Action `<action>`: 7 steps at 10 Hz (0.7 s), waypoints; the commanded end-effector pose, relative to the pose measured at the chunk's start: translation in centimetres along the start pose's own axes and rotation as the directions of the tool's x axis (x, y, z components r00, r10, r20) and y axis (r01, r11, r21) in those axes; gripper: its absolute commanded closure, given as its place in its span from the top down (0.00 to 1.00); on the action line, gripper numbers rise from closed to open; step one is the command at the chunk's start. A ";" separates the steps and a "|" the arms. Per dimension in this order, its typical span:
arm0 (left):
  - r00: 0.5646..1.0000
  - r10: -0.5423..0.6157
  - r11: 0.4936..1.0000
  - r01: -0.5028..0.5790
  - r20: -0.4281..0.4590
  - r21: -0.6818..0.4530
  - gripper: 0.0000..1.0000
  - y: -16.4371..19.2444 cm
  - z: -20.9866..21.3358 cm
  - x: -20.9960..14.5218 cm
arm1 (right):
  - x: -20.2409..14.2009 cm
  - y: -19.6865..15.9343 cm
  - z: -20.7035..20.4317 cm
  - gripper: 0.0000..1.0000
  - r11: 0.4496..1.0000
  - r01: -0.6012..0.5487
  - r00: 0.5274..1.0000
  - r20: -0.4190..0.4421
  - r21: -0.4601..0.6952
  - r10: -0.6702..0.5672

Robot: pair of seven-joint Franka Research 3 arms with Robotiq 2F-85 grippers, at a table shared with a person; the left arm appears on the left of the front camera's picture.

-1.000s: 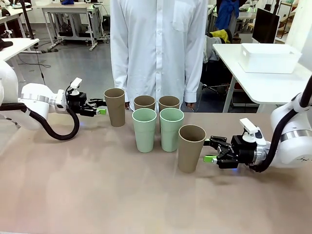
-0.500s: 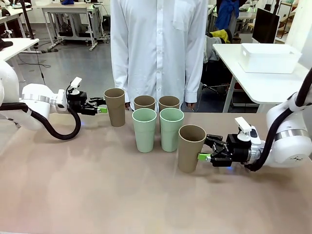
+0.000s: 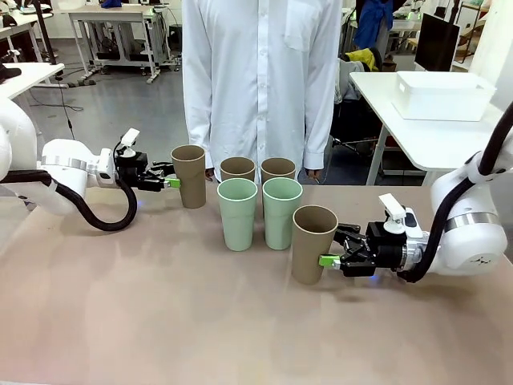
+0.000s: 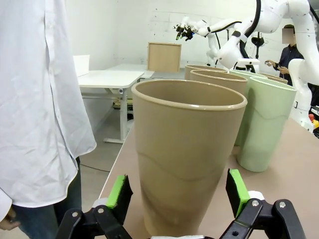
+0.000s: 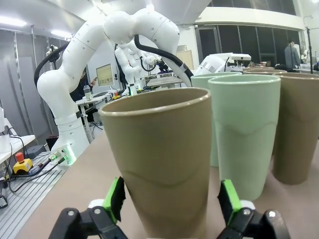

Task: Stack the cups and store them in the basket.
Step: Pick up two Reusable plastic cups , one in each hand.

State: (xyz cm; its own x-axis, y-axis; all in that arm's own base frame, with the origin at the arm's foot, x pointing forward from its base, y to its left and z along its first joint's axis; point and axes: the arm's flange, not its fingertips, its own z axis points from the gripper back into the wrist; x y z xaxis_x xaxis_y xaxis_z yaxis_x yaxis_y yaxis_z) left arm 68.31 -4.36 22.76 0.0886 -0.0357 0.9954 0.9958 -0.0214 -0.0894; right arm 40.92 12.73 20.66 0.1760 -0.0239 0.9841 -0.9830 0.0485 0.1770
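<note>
Several cups stand upright on the table (image 3: 120, 321): tan-brown ones and two mint green cups (image 3: 237, 213) (image 3: 282, 212). My left gripper (image 3: 170, 176) is open, level with the far-left brown cup (image 3: 189, 176). In the left wrist view that brown cup (image 4: 187, 159) stands between the green pads (image 4: 119, 191), with gaps on both sides of my left gripper (image 4: 178, 199). My right gripper (image 3: 333, 247) is open around the nearest brown cup (image 3: 313, 244). The right wrist view shows this cup (image 5: 159, 159) between the pads (image 5: 114, 198) of my right gripper (image 5: 172, 201). The white basket (image 3: 443, 96) sits on a side table.
A person in a white shirt (image 3: 258, 80) stands at the far edge behind the cups. Two more brown cups (image 3: 237, 168) (image 3: 277, 168) stand behind the green pair. The white side table (image 3: 425, 136) holding the basket is at the back right. The near half of the table is bare.
My right gripper has slid left until its fingers straddle the nearest brown cup. My left gripper has crept slightly right toward the far-left brown cup. The cups have not moved.
</note>
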 end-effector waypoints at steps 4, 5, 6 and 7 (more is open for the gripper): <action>1.000 -0.014 1.000 0.014 0.000 0.002 1.00 0.4 -2.0 -0.2 | -0.6 -0.1 -2.1 1.00 0.999 -0.033 0.999 -0.008 -0.037 0.033; 1.000 -0.015 1.000 0.015 0.002 -0.001 1.00 0.4 -2.4 -0.2 | -0.7 -0.1 -2.4 1.00 0.999 -0.027 1.000 -0.014 -0.033 0.026; 1.000 -0.017 1.000 0.017 0.001 -0.002 1.00 0.4 -2.6 -0.2 | -0.8 -0.2 -2.6 1.00 0.999 -0.025 1.000 -0.016 -0.033 0.024; 1.000 -0.017 1.000 0.017 -0.001 -0.001 1.00 0.5 -2.7 -0.2 | -0.9 0.0 -2.7 1.00 0.999 -0.023 1.000 -0.017 -0.033 0.023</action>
State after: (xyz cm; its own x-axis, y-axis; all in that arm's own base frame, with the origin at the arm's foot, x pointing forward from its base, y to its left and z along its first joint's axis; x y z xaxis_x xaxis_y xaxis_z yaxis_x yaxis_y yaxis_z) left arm 68.33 -6.73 22.21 0.0903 -0.0521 0.9945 0.9950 -0.0391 -0.0924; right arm 40.76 14.44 20.05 0.1889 -0.0125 0.9819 -0.9805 0.0525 0.1893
